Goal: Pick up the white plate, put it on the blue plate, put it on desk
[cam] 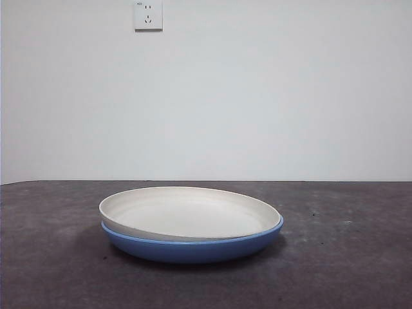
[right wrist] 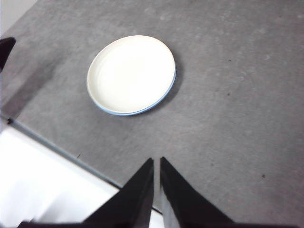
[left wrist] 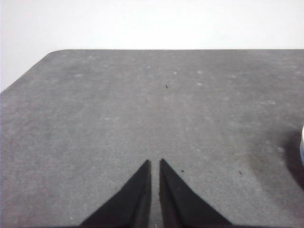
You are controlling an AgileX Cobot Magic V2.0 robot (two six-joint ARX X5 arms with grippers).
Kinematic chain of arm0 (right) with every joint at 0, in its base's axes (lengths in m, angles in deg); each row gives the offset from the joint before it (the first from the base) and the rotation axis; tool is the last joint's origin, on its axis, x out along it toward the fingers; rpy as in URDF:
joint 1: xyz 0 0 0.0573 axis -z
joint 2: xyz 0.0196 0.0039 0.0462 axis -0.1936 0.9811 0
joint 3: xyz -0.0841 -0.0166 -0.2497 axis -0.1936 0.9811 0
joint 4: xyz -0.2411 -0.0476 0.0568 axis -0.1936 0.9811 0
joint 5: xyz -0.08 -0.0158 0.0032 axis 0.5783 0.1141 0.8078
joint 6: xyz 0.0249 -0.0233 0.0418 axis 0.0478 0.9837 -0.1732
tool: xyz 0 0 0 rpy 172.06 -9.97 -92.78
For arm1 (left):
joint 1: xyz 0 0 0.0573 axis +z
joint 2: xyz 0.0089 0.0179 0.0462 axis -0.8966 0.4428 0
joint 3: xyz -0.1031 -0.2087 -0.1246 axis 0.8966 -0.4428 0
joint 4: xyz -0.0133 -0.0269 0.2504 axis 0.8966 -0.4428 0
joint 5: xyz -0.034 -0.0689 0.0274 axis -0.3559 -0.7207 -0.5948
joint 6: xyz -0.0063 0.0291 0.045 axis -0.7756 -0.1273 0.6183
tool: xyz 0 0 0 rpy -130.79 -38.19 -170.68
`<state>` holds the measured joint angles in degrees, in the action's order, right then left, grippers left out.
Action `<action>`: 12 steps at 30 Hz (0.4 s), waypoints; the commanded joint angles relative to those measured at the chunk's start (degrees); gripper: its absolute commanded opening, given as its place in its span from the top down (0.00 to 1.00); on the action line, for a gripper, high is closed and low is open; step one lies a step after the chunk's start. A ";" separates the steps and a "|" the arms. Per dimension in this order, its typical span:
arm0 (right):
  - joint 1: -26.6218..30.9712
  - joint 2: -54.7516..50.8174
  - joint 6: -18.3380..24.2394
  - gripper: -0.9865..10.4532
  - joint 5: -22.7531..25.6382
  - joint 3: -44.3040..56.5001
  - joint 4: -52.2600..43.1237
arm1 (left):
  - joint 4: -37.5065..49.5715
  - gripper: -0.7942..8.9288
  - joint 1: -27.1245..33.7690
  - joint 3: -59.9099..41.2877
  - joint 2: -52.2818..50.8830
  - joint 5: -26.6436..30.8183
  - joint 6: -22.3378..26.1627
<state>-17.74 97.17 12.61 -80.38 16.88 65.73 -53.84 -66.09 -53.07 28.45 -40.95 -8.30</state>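
Observation:
The white plate (cam: 187, 212) rests inside the blue plate (cam: 193, 248) on the desk (cam: 347, 257), sitting slightly off-centre toward the left. From above, the right wrist view shows the white plate (right wrist: 131, 73) with only a thin blue plate rim (right wrist: 142, 110) around it. My right gripper (right wrist: 156, 160) is shut, high above the desk and well back from the stack, holding nothing. My left gripper (left wrist: 155, 161) is shut and empty over bare desk (left wrist: 142, 109); a sliver of the plates (left wrist: 302, 142) shows at that picture's edge. Neither arm appears in the front view.
A wall socket (cam: 148, 15) sits high on the white wall behind the desk. The desk's edge (right wrist: 57, 149) runs close below my right gripper, with pale floor beyond. A black tip, the other arm (right wrist: 5, 47), shows at the side of the right wrist view.

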 commanded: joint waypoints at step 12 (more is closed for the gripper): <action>24.70 -18.05 9.01 0.90 0.11 38.47 -57.66 | -0.33 0.89 0.07 -1.20 -0.11 0.22 -0.37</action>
<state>6.50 79.71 20.83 -80.36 53.09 11.44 -53.84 -66.09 -53.07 28.45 -40.95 -8.30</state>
